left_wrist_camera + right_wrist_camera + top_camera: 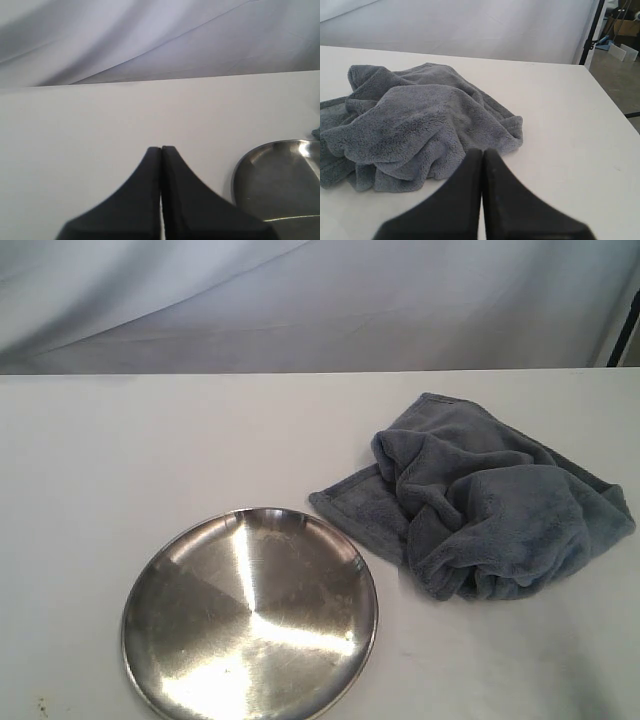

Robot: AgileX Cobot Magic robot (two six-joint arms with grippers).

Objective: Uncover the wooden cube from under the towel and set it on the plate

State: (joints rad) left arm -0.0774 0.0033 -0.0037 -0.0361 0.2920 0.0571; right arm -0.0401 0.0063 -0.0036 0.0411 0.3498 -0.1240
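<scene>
Both my pincers are closed on nothing. The left gripper has its two black fingers pressed together above the bare white table. The right gripper is shut the same way, with its tips pointing at the plush blue-grey towel.

The towel lies heaped in the right middle of the exterior frame, bunched high in the centre with one flat hemmed corner stretching toward the round, shiny stainless-steel plate. I see no pale wooden cube anywhere. I judge it sits under that mound, which would explain why the cloth stands so tall there.

The plate rests empty at the lower left centre of the exterior frame, with its rim just beside the towel's flat corner but apart from it.

I think my right side is parked facing the towel because lifting the cloth falls to it. Open table lies behind the towel and across the whole left, so there is room to drag the cloth away. The right wrist view shows the table's side edge well beyond the heap, and I would not pull the cloth that way.
</scene>
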